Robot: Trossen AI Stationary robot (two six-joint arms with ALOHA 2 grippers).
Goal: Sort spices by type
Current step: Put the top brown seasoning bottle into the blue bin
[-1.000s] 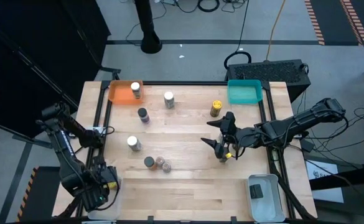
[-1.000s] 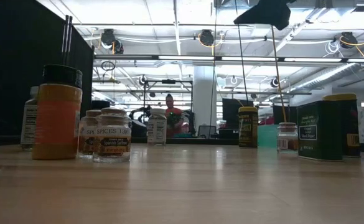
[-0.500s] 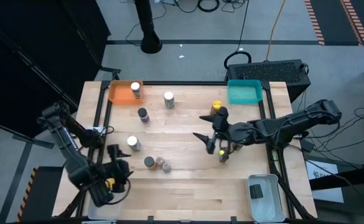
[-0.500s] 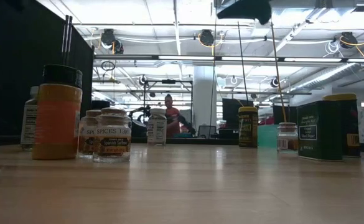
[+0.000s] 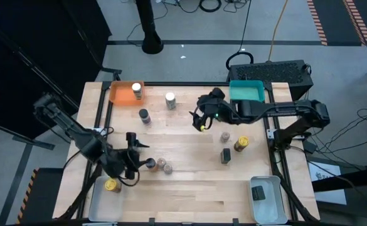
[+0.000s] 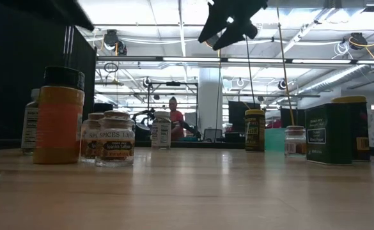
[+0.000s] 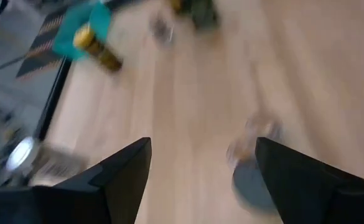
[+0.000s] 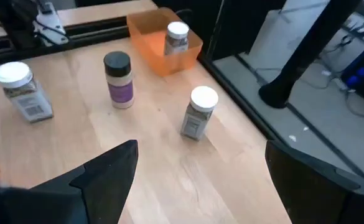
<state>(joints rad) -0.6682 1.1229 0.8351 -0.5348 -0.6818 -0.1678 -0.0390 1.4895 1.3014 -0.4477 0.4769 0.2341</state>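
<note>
Spice jars stand on the wooden table: a white-lidded jar [image 5: 170, 100], a dark-lidded one [image 5: 144, 116] and two brownish ones [image 5: 150, 164] [image 5: 164, 166]. Another white-lidded jar [image 5: 136, 91] stands in the orange tray [image 5: 117, 93]. A yellow-lidded jar [image 5: 112, 185] stands in the clear tray [image 5: 101, 201] at the near left. My left gripper [image 5: 139, 150] hangs open just left of the two brownish jars, with a grey-lidded jar [image 7: 253, 180] beside one finger. My right gripper [image 5: 200, 119] hangs open above the table's far middle, facing the white-lidded jar [image 8: 197, 112] and the dark-lidded jar [image 8: 118, 78].
A teal tray [image 5: 246, 92] sits at the far right. On the right stand a small jar [image 5: 224, 135], a yellow-topped tin [image 5: 240, 144] and a dark tin [image 5: 225, 156]. A clear tray [image 5: 268, 201] at the near right holds a dark item. Bare wood lies along the near edge.
My left gripper has swung from over the near-left clear tray toward the table's middle, turning as it went, and now stands by the two brownish jars. My right gripper has travelled from the right middle toward the far edge and leftward, uncovering the tins. Both stayed open.
</note>
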